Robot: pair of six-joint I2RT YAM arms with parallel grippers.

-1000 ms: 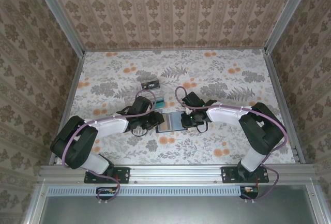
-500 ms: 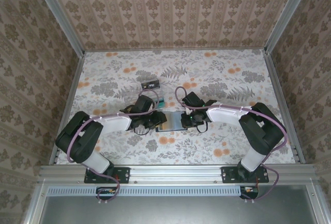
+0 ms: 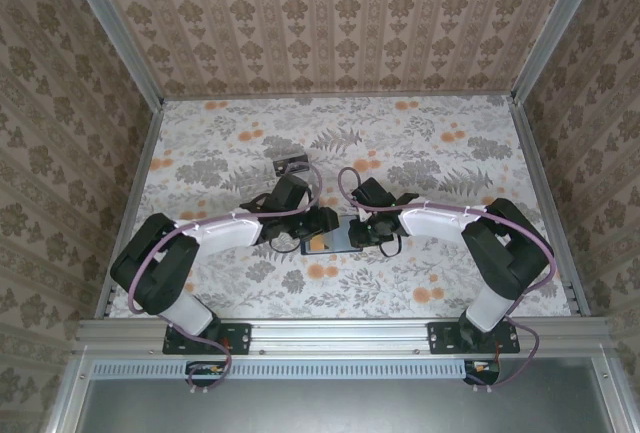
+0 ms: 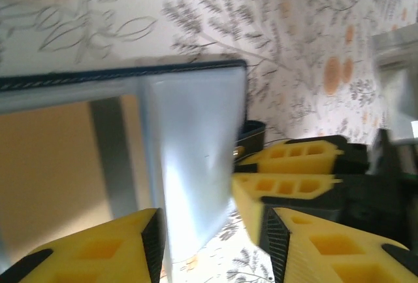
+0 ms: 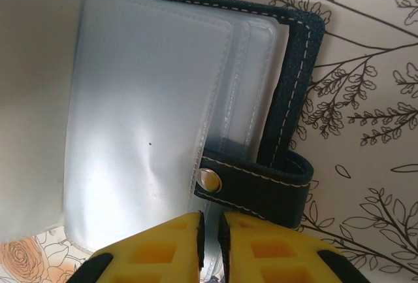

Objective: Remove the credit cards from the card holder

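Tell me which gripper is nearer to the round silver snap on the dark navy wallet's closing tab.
Right: the right gripper is just beside the snap; the left gripper straddles the wallet's grey-blue page, farther away.

No word, number, brand or sign can be read anywhere. The card holder (image 5: pixel 297 87) shows only a tan card with a grey stripe, plain clear sleeves (image 5: pixel 144 119), bare stitching and a blank snap stud (image 5: pixel 209 180). A small dark item (image 3: pixel 290 163) toward the far edge of the surface (image 3: pixel 450 133) carries pale marks too small to make out.
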